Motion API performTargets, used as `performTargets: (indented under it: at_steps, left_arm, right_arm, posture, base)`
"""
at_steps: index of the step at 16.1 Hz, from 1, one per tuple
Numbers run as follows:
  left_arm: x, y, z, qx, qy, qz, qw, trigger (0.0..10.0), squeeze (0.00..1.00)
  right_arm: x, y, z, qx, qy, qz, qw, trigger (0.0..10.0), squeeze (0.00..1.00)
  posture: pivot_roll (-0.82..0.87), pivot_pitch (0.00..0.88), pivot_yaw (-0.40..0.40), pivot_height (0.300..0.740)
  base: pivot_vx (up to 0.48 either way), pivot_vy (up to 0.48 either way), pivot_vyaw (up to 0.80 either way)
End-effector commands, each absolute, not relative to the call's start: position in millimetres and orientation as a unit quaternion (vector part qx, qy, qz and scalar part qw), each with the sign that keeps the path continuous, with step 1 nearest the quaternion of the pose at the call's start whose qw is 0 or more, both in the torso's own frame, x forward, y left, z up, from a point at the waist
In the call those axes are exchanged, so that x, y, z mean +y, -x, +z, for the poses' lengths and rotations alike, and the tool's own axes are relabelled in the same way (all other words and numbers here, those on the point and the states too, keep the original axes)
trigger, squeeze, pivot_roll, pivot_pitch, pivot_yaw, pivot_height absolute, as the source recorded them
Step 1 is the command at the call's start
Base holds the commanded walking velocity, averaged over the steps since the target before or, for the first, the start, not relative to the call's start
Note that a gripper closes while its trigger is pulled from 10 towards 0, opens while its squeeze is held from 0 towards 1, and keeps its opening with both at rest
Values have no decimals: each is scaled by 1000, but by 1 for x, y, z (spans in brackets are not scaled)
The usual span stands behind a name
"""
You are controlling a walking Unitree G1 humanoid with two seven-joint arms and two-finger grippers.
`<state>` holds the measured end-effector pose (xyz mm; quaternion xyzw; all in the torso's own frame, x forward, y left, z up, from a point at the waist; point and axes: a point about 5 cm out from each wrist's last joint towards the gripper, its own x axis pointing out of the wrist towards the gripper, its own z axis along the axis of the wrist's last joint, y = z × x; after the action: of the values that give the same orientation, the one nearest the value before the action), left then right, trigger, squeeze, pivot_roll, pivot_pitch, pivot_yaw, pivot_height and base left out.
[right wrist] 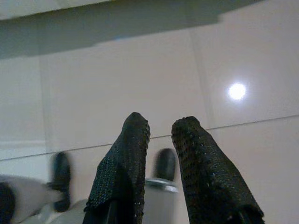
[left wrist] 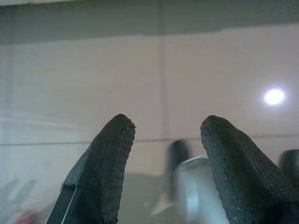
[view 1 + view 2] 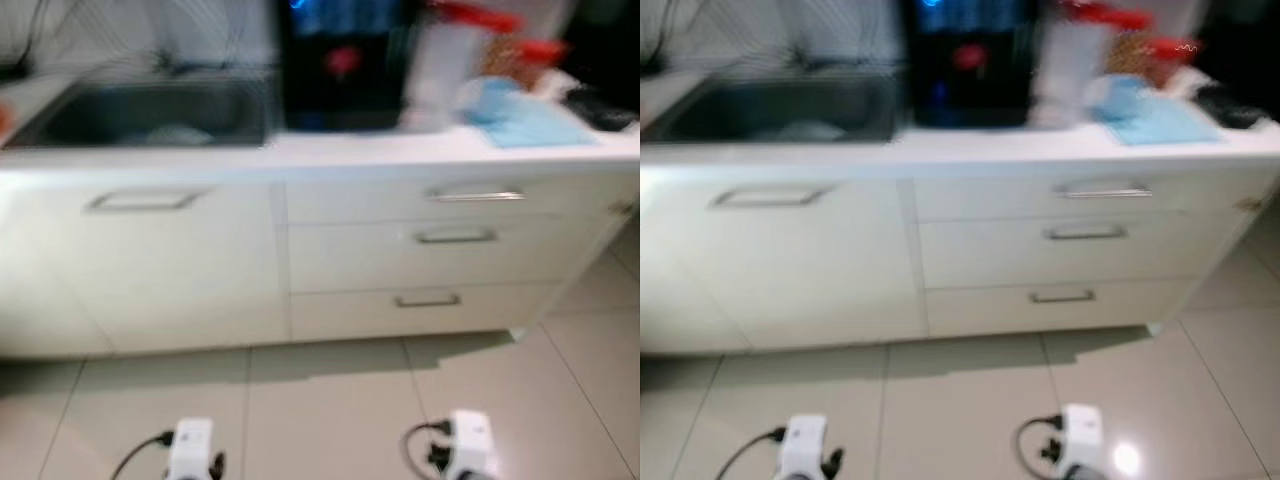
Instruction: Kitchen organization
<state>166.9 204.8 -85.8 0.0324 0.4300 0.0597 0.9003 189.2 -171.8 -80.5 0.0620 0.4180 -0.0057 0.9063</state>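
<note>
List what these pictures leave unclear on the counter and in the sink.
- Red-topped items behind the blue cloth: head views, motion blur; what they are is unreadable.
- Pale thing in the sink: blurred, unidentifiable.
- Black appliance: top cut off by the upper edge.
- Dark object at the counter's right end: blurred, near the edge.

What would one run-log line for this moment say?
phase: facing counter | left gripper: open, empty, high over floor | right gripper: open, empty | ahead: sink, drawers, blue cloth
</note>
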Motion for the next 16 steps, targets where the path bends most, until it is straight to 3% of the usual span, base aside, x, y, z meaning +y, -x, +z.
performTargets:
  at_steps: [1, 10, 16]
  left_arm:
    - [202, -171, -84, 425, -31, 58, 903, 10000, 0]
    - [203, -171, -84, 424, -33, 60, 903, 10000, 0]
    - [203, -177, -80, 404, -23, 72, 912, 10000, 0]
  right_arm:
    - [-178, -189, -80, 416, -53, -8, 908, 10000, 0]
    - [-177, -190, -80, 416, -53, -8, 908, 10000, 0]
    - [-177, -192, -78, 414, -56, -8, 909, 10000, 0]
  posture:
    - [45, 39, 9, 740]
    - [52, 49, 12, 740]
    - [68, 51, 5, 740]
  base:
    - [0, 480, 0]
    - [0, 475, 0]
    - [0, 0, 0]
